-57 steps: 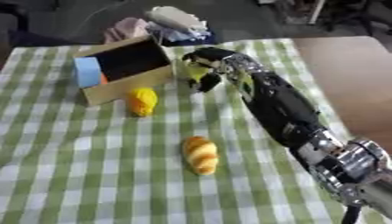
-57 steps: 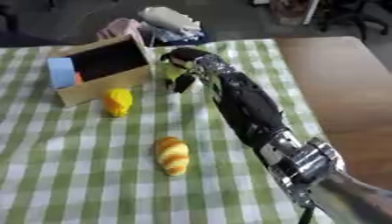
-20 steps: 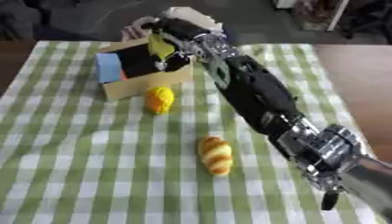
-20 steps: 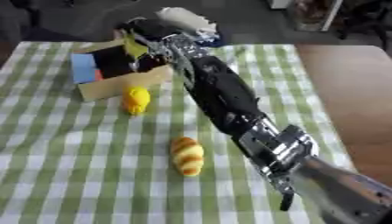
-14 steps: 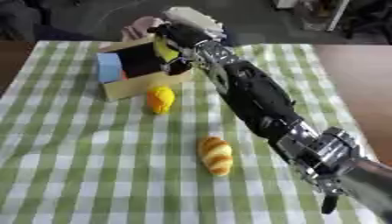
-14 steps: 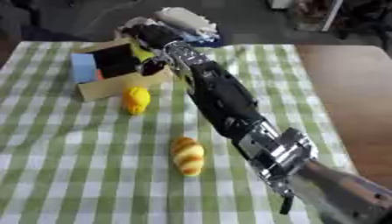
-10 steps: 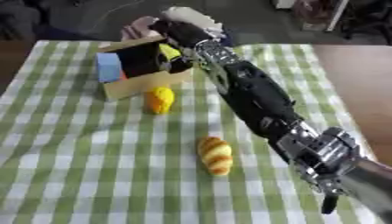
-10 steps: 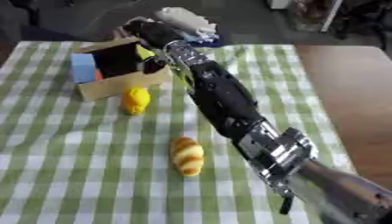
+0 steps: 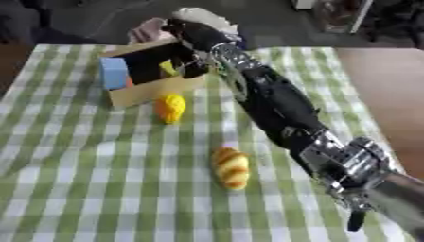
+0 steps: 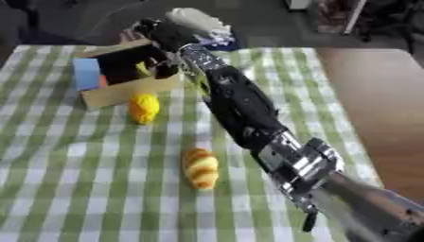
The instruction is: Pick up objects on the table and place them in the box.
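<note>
A tan cardboard box [image 9: 153,90] with a dark inside stands at the back left of the checked cloth. My right arm stretches from the lower right up to it. My right hand [image 9: 197,52] reaches into the box's right end, open by a small yellow thing [image 9: 168,68] that shows just inside. A blue block [image 9: 113,79] sits in the box's left end. A yellow rounded object [image 9: 171,107] lies on the cloth just in front of the box. A golden bread roll [image 9: 231,167] lies nearer, mid-cloth. My left hand shows in no view.
A white bundle [image 9: 203,18] and something pink [image 9: 149,29] lie behind the box. The green-and-white cloth [image 9: 83,179] covers the left part of the table; bare brown tabletop [image 9: 381,80] runs along the right.
My right hand has carried the yellow thing from beside the box into its opening and reached further inside. The whole picture has shifted, so the camera moved too.
</note>
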Tool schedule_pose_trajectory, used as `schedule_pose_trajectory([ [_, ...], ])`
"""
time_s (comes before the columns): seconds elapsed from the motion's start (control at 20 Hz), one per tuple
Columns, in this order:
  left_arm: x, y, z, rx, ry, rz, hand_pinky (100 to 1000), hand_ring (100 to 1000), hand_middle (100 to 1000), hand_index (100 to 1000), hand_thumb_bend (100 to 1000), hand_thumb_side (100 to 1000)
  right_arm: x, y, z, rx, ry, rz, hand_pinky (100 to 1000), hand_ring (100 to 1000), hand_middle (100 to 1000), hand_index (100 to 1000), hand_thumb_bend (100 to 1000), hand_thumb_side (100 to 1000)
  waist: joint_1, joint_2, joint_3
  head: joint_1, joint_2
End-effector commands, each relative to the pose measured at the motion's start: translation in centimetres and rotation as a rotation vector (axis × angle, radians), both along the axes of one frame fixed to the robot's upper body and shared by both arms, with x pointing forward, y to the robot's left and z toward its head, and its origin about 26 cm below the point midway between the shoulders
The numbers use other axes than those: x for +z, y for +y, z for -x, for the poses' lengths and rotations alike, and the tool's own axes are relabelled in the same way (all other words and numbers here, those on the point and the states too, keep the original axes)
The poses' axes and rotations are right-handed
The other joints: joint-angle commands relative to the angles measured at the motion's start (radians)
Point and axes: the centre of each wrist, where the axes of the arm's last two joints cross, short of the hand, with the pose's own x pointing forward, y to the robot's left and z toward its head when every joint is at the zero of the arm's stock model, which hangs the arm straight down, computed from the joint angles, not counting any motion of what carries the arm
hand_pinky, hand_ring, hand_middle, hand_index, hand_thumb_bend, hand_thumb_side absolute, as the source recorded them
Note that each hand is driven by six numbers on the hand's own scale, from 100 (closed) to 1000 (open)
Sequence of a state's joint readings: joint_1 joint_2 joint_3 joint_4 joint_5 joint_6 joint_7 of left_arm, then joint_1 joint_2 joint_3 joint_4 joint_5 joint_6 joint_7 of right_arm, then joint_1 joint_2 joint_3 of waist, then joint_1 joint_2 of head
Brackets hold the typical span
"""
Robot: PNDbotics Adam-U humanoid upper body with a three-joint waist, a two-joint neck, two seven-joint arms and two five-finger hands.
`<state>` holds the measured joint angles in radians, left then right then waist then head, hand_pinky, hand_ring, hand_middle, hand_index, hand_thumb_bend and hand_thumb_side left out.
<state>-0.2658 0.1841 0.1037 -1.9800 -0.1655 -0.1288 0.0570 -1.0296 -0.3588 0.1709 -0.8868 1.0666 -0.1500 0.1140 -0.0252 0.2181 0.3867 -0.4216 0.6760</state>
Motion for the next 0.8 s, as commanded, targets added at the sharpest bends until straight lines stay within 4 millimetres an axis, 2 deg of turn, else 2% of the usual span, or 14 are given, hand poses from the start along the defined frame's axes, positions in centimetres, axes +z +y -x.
schedule_pose_trajectory([
  [0.05, 0.7, 0.7, 0.4, 0.037, -0.027, -0.008, 696, 586, 624, 811, 250, 619, 3.4, -0.5, 0.6, 0.083, -0.025, -0.064, 864, 898, 937, 1000, 100, 198, -0.007, -0.015, -0.014, 0.014, -0.008],
  [0.25, 0.6, 1.7, 0.6, 0.104, -0.025, -0.003, 696, 586, 624, 811, 250, 620, 5.7, -0.4, 2.1, 0.197, 0.019, -0.100, 862, 895, 933, 1000, 100, 199, -0.008, -0.012, -0.054, 0.038, -0.011],
  [0.4, 0.4, 2.3, 0.8, 0.143, -0.021, 0.001, 696, 585, 623, 812, 246, 622, 6.7, 0.2, 3.7, 0.269, 0.066, -0.075, 853, 883, 916, 1000, 100, 202, -0.008, -0.012, -0.080, 0.049, -0.013],
  [0.6, 0.2, 2.8, 0.9, 0.181, -0.012, 0.012, 695, 583, 622, 811, 241, 625, 6.7, 1.4, 5.3, 0.332, 0.161, -0.018, 852, 877, 909, 1000, 100, 218, -0.006, -0.014, -0.095, 0.054, -0.012],
  [0.8, 0.1, 2.9, 1.0, 0.194, -0.007, 0.018, 695, 583, 622, 811, 240, 626, 5.5, 3.2, 5.4, 0.366, 0.261, 0.066, 861, 886, 926, 1000, 100, 247, -0.002, -0.016, -0.095, 0.050, -0.013],
])
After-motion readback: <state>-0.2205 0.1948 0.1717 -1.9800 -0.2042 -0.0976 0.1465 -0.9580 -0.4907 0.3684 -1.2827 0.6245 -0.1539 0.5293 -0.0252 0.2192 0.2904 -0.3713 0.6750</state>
